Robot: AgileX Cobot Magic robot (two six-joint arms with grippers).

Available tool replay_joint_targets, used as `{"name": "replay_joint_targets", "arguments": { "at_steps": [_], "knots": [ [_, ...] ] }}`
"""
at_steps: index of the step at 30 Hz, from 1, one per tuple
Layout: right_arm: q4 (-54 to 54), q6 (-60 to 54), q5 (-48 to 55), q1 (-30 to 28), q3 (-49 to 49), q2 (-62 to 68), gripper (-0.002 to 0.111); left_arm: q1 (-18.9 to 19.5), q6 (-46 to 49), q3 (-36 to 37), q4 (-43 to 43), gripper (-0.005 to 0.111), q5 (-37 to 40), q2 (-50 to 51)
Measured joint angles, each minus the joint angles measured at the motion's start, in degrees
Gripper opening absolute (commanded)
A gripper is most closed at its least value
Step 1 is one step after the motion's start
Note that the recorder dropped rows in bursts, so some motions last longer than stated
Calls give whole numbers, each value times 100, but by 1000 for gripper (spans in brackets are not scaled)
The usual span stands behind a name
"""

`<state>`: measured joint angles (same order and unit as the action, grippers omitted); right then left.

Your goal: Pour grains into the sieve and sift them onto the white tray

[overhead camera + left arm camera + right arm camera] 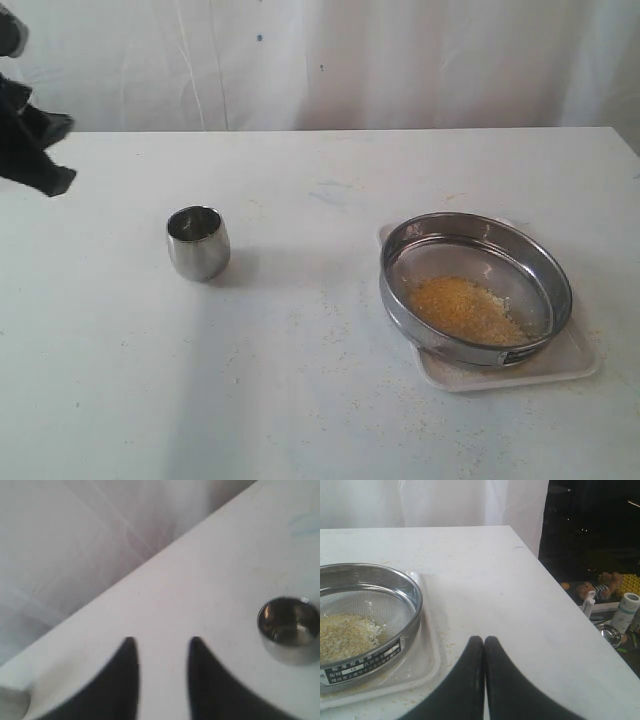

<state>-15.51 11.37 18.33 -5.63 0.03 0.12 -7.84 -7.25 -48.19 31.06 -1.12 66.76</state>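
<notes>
Grains (465, 310) lie heaped in the sieve (400, 318), which sits on the tray (570, 365) at the counter's (300, 400) right. A cup (198, 243) stands well apart. Left fingers (131, 650) hang apart, seemingly empty; right fingers (475, 652) are pressed together near the tray.

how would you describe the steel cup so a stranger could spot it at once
On the white table, look to the left in the exterior view, well apart from the wide sieve on the white tray. There a small steel cup stands upright, alone. It is shiny, rounded and narrow, whereas the sieve is broad, shallow and holds yellow grains.
</notes>
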Motion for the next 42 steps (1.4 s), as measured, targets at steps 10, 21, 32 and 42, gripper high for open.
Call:
{"name": "replay_joint_targets", "arguments": {
  "at_steps": [10, 21, 32, 42],
  "knots": [
    [0, 0, 0, 0, 0, 0, 0, 1052, -1129, 115, -21, 0, 1849, -295],
    [0, 0, 0, 0, 0, 0, 0, 2239, -2275, 1992, -149, 0, 112, -1392],
    [0, 0, 0, 0, 0, 0, 0, 2239, -3420, 2847, -149, 0, -546, -3813],
    [0, 0, 0, 0, 0, 0, 0, 2239, -3339, 3478, 134, 0, -464, -5144]
  ]
}}
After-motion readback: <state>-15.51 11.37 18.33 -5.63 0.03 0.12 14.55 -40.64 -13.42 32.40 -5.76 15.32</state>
